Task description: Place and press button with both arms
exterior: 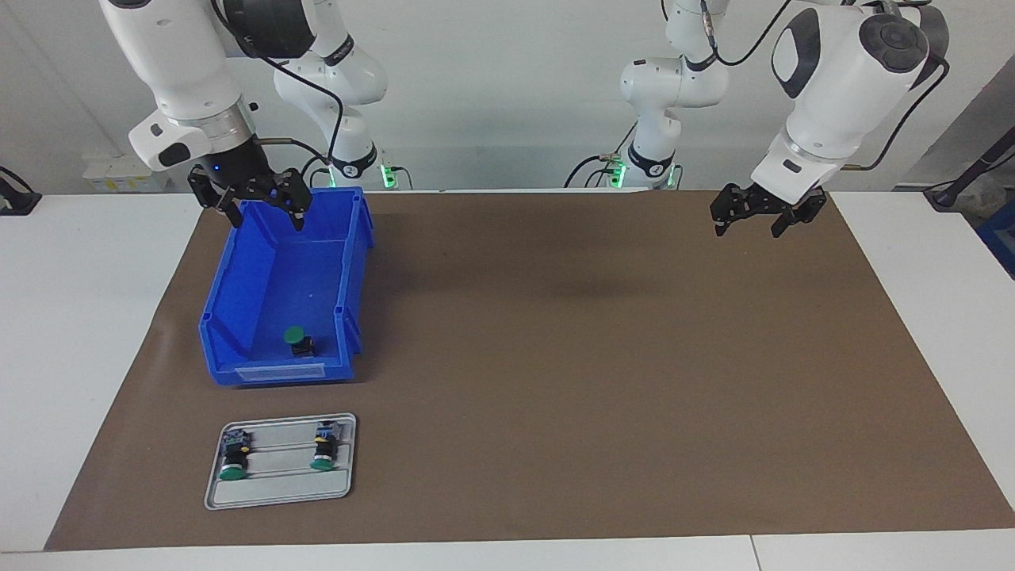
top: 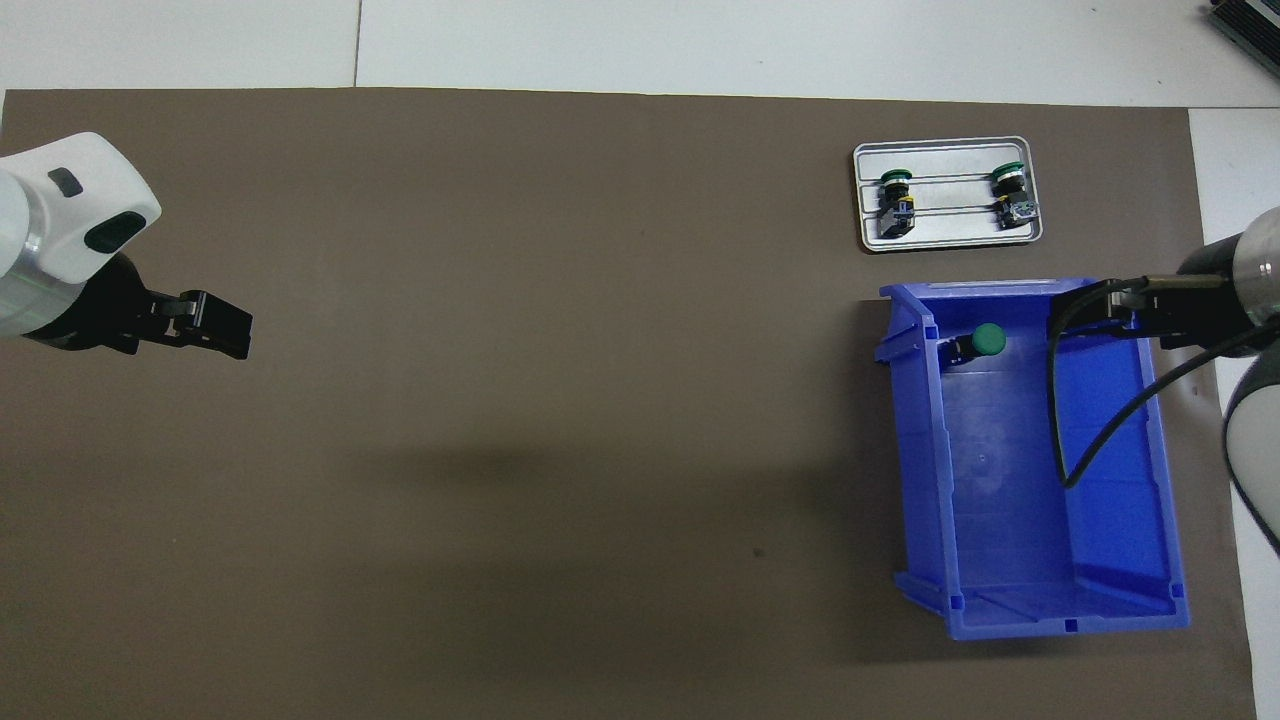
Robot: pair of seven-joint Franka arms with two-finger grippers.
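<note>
A green-capped button (exterior: 297, 339) (top: 985, 342) lies in the blue bin (exterior: 238, 293) (top: 1010, 500), at the end farther from the robots. My right gripper (exterior: 264, 212) (top: 1085, 312) hangs open above the bin, well clear of the button and holding nothing. Two more buttons (exterior: 232, 457) (exterior: 323, 449) lie on their sides on a small grey tray (exterior: 277, 493) (top: 950, 238), which sits farther from the robots than the bin. My left gripper (exterior: 749, 226) (top: 225, 335) waits open and empty over the brown mat at the left arm's end of the table.
A brown mat (exterior: 571, 373) (top: 520, 450) covers most of the white table. Bin and tray both stand at the right arm's end. A black cable (top: 1075, 430) from the right arm loops above the bin.
</note>
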